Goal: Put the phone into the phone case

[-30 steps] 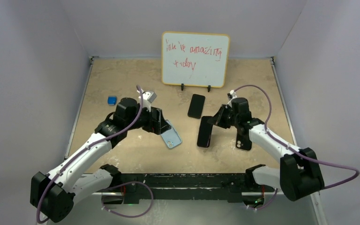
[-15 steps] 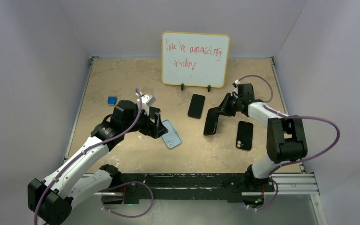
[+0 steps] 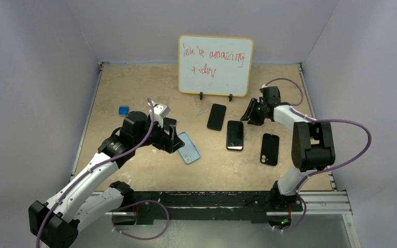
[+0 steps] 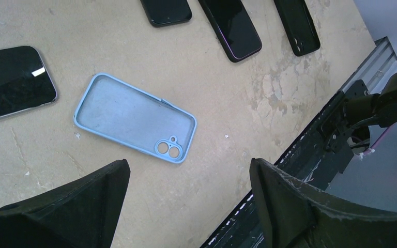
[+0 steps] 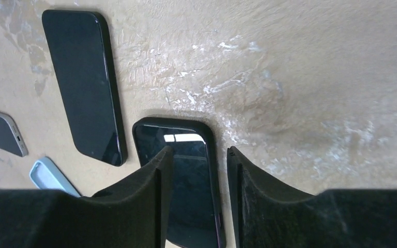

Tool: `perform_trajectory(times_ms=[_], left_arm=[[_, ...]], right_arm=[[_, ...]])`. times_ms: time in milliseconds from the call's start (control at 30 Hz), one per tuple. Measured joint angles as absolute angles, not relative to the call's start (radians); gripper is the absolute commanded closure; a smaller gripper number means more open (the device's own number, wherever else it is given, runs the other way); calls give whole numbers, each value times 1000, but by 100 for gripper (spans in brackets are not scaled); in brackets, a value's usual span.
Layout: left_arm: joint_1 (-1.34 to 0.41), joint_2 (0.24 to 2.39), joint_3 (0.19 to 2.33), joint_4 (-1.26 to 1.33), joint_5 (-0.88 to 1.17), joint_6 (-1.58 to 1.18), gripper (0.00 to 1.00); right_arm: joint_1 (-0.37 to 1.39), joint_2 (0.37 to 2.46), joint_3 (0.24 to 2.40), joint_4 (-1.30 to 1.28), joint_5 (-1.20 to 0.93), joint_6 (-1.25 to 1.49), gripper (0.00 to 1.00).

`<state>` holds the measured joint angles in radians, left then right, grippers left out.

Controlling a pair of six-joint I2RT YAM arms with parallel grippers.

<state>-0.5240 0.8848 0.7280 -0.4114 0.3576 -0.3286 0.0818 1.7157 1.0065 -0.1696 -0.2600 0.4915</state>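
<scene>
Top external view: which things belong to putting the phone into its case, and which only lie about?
For the job: phone with reddish rim; light blue phone case.
Lying about: all-black phone; black phone case with twin camera holes; small blue cube; whiteboard.

Robot lab test cell: plain walls [image 3: 41, 62] boxing a tan table [image 3: 134, 85] w/ alu rail [image 3: 212, 198] & handwritten whiteboard [image 3: 215, 65].

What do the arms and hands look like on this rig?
Left arm and right arm have white links and bulky black joints, each trailed by a looping purple cable. Left hand and right hand are black, with thick matte wedge-shaped fingers. No markings visible.
</scene>
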Motion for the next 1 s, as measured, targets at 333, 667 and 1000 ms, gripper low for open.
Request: perform_trajectory(times_ms=[333, 667, 1000], left_arm=[[-524, 837, 728, -418, 329, -329, 10], [-524, 797, 728, -432, 299, -329, 10], [-524, 797, 728, -437, 268, -329, 9]], right_arm=[[163, 1570, 979, -187, -245, 500, 100], [283, 1606, 904, -100, -270, 586, 100], [289, 1661, 859, -31, -252, 625, 100]])
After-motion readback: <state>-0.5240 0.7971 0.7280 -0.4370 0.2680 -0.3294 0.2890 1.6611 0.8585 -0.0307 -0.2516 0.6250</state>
